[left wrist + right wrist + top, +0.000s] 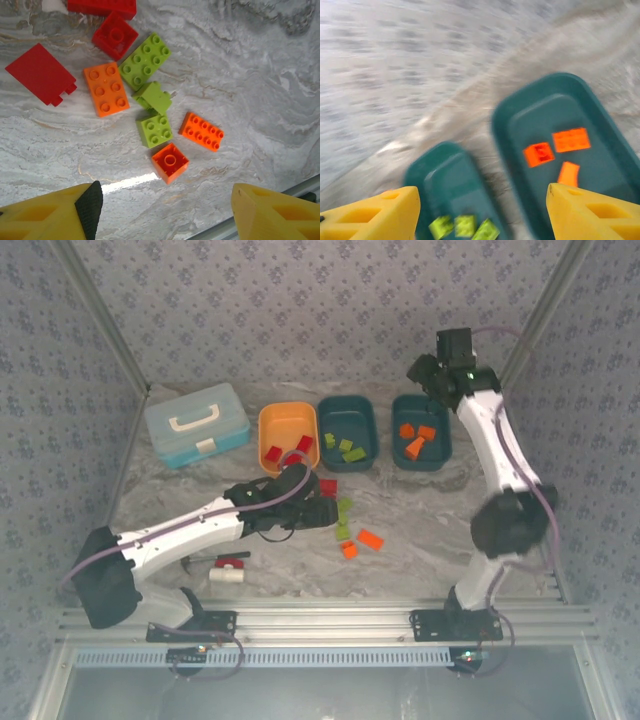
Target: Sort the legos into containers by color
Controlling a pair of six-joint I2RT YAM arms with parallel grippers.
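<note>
The legos are small, hard plastic bricks. They look light and stiff, with smooth glossy sides that could slip out of an off-centre pinch. The best hold is probably across two flat opposite side walls, low on the body rather than over the studs.

The left claw (165, 207) hangs over the loose pile on the grey marbled surface (260, 75), its yellow fingers (50, 215) spread wide with nothing between them. Nine bricks lie loose there:

- **Red, three:** a flat red plate (40, 72), a square red brick (115, 35) and a red brick cut off by the top edge (102, 6).
- **Lime green, three:** an eight-stud lime brick (145, 61), a tipped lime brick (154, 97) touching it, and a four-stud lime brick (155, 130).
- **Orange, three:** a six-stud orange brick (105, 89), an eight-stud orange brick (201, 131) and an upturned square orange brick (170, 162).

The eight-stud orange brick has bare surface along its far side, so it looks easiest to take. The lime bricks are crowded together.

There are three containers at the back. The shallow orange plastic tub (285, 425) shows three red bricks, and the left arm hides its near edge. The middle dark teal tub (350, 415) holds three lime bricks. The right dark teal tub (420, 410) holds three orange ones. The right claw (482, 210) is raised above the two teal tubs, spread and empty.
</note>
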